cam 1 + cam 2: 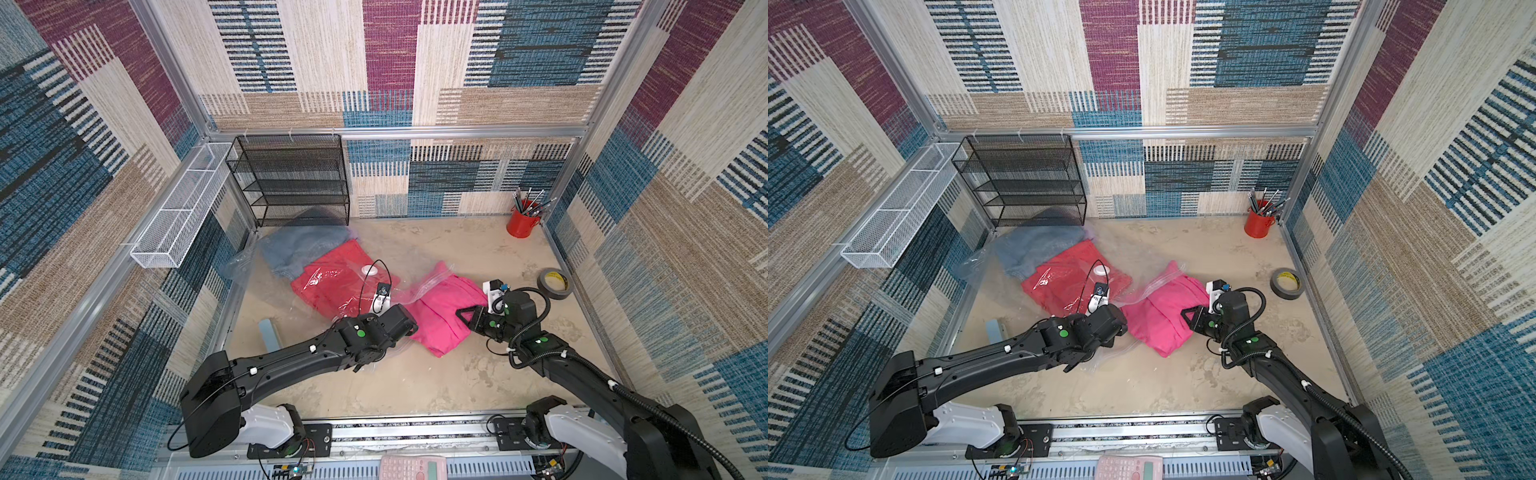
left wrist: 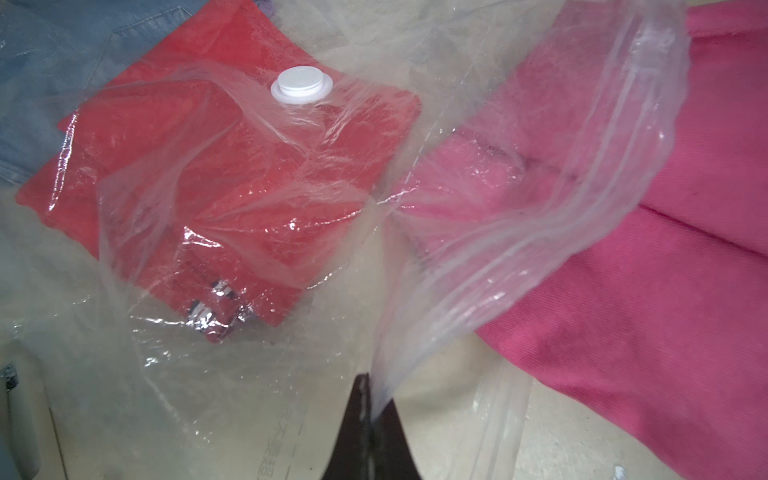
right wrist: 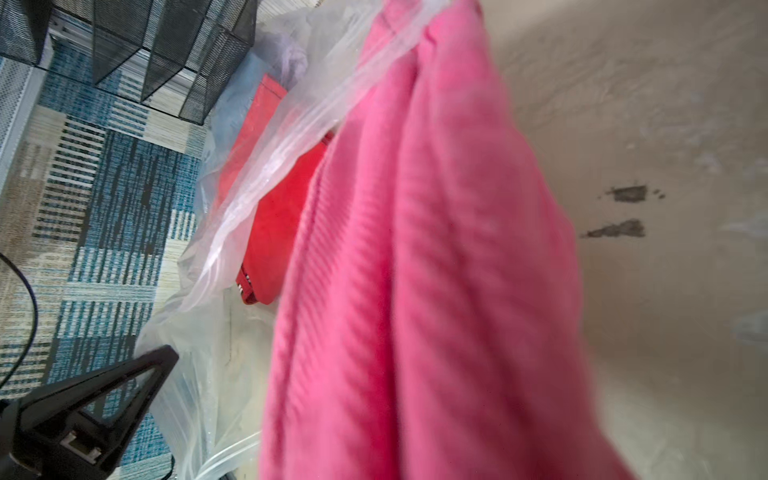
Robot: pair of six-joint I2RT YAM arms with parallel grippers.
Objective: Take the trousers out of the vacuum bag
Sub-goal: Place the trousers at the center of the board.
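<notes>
Right wrist, four trousers (image 3: 415, 249), one vacuum bag (image 3: 266, 166)

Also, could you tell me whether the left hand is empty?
No, the left hand is shut on a gathered fold of the vacuum bag.

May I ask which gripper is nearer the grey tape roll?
Right gripper, holding pink cloth trousers, is near the tape; left gripper pinches clear plastic bag beyond those trousers.

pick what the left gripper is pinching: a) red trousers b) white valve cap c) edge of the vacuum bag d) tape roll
c: in the left wrist view the left gripper is shut on a gathered strip of the vacuum bag, clear of the white valve cap and the red trousers.
</notes>
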